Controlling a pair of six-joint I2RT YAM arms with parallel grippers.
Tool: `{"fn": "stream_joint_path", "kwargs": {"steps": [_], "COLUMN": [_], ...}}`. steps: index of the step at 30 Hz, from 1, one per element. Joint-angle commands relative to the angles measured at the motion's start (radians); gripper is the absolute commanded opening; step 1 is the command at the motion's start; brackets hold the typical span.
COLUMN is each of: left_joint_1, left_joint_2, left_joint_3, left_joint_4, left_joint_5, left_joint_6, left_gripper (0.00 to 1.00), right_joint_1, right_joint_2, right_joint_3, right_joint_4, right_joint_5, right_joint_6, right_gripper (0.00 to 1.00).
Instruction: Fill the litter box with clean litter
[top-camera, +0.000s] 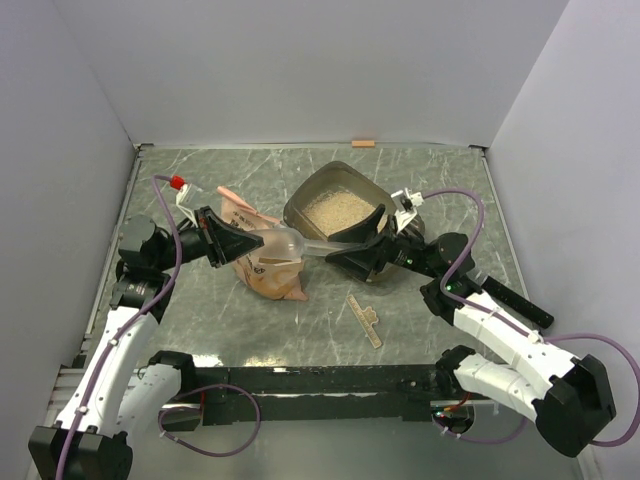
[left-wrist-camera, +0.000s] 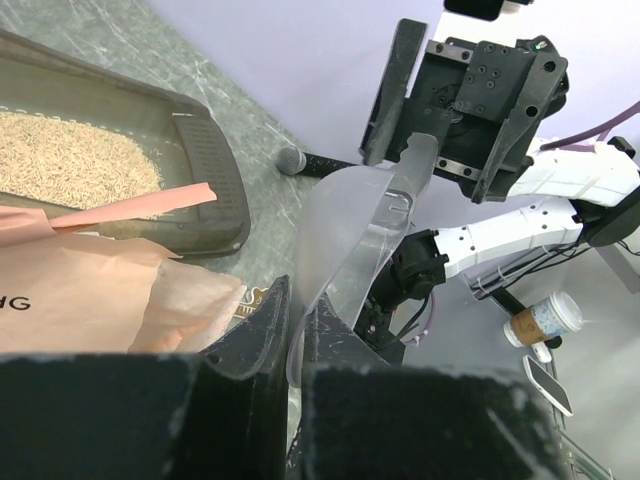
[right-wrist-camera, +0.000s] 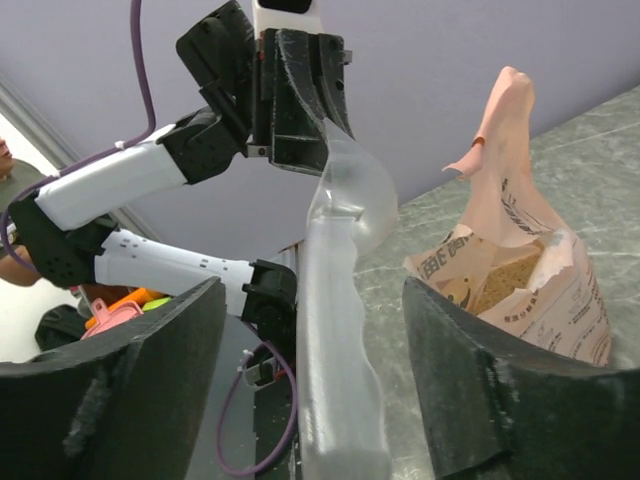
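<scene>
The litter box (top-camera: 341, 173) sits at the back centre of the table, with pale clean litter (top-camera: 332, 208) in it. An orange-pink bag (top-camera: 268, 270) stands open to the left of it, with more litter (right-wrist-camera: 505, 275) inside. A clear plastic scoop (top-camera: 300, 243) hangs between the arms above the bag. My left gripper (top-camera: 258, 240) is shut on the edge of the scoop's bowl (left-wrist-camera: 345, 235). My right gripper (right-wrist-camera: 312, 300) stands open around the scoop's handle (right-wrist-camera: 335, 340), with a gap on both sides.
A small tan strip (top-camera: 365, 320) lies on the table in front of the right gripper. White walls enclose the table on three sides. The box's rim (left-wrist-camera: 215, 160) and a torn flap of the bag (left-wrist-camera: 140, 205) are below the left gripper.
</scene>
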Motion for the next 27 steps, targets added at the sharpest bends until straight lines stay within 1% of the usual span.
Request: {"fn": "stream_joint_path", "kwargs": {"steps": [1,2,3,4,6,13,22,25,26,27], "left_joint_1": [0.003,0.003,0.003,0.003,0.003,0.003,0.003,0.003,0.003,0.003], "left_joint_2": [0.000,0.001,0.000,0.000,0.000,-0.003,-0.003,-0.002,-0.002,-0.003], "left_joint_3": [0.044,0.046,0.046,0.046,0.047,0.050,0.043,0.041,0.040,0.041], "left_joint_4": [0.008,0.008,0.008,0.008,0.007,-0.002,0.008,0.005,0.004,0.002], "left_joint_5": [-0.001,-0.001,-0.002,-0.002,-0.002,-0.001,0.003,0.003,0.003,0.000], "left_joint_6": [0.025,0.023,0.023,0.025,0.028,0.036,0.030,0.034,0.036,0.037], "left_gripper": [0.01,0.01,0.01,0.01,0.01,0.01,0.01,0.01,0.01,0.01], "right_joint_1": [0.024,0.024,0.026,0.027,0.030,0.030,0.032,0.030,0.030,0.030], "right_joint_2": [0.009,0.009,0.014,0.015,0.018,0.004,-0.011,-0.008,-0.009,-0.011], "right_joint_3": [0.065,0.066,0.068,0.066,0.065,0.043,0.036,0.034,0.033,0.032], "right_joint_4": [0.001,-0.002,-0.004,-0.001,-0.004,-0.038,-0.038,-0.036,-0.038,-0.038], "right_joint_5": [0.004,0.004,0.004,0.005,0.007,0.024,0.030,0.033,0.036,0.041], "right_joint_6": [-0.044,-0.049,-0.049,-0.049,-0.047,-0.076,-0.081,-0.079,-0.079,-0.082], "right_gripper": [0.71,0.69,0.64,0.62,0.58,0.59,0.46,0.34,0.19,0.09]}}
